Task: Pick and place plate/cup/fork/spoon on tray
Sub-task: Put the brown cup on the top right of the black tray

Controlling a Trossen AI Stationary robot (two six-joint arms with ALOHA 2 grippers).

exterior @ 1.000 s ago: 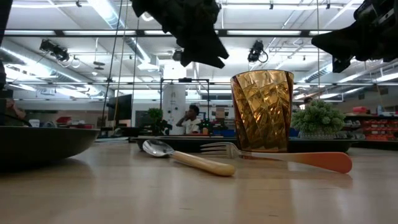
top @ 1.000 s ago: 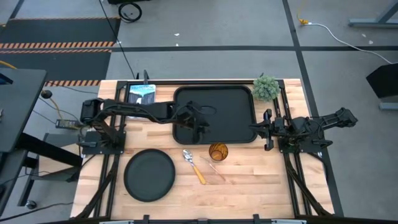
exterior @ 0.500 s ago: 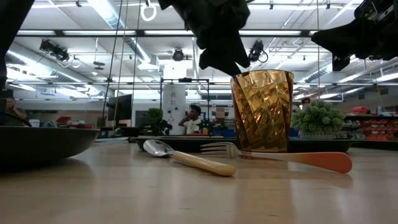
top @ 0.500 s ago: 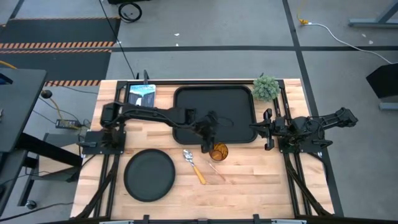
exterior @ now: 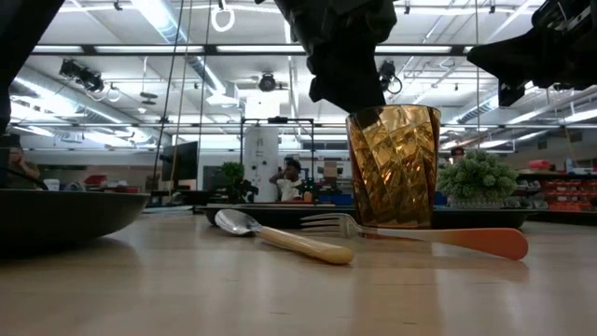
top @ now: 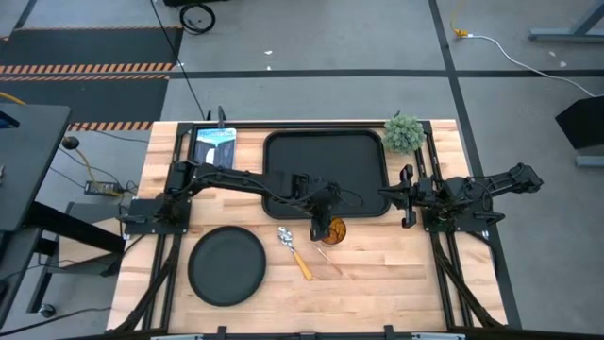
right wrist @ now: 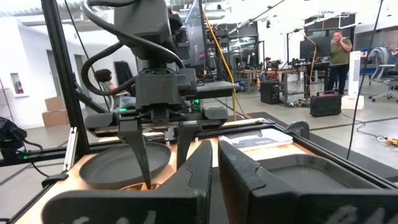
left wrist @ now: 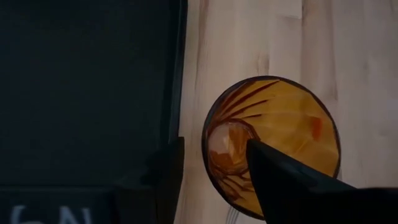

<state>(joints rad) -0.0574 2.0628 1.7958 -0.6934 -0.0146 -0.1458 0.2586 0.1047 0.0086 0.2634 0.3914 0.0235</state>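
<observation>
The amber cup (top: 330, 230) stands upright on the wood just near the black tray (top: 321, 156). My left gripper (top: 324, 215) is open right above it. One finger (left wrist: 280, 180) is over the cup's inside and the other (left wrist: 155, 180) is outside, on the tray side, at about rim height (exterior: 359, 105). The spoon (top: 294, 250) and the fork (top: 324, 255) lie flat beside the cup. The round black plate (top: 226, 265) lies at the near left. My right gripper (top: 392, 195) waits shut at the tray's right edge. My left gripper comes from above, its fingers pointing down on either side of the cup's wall nearest the tray (left wrist: 205, 143). Bare wood shows between the outer finger and the cup. I cannot tell whether the inner finger touches the cup.
A small green plant (top: 404, 132) stands at the tray's far right corner and a blue-white card (top: 215, 144) lies at its far left. The fork's handle (exterior: 466, 241) runs past the cup's foot. People show in the room behind.
My left gripper has gone from over the tray's near edge toward the table's right and near edges, and down, until it hangs over the cup with one finger above the cup's mouth. The cup, fork, spoon and plate have stayed where they were.
</observation>
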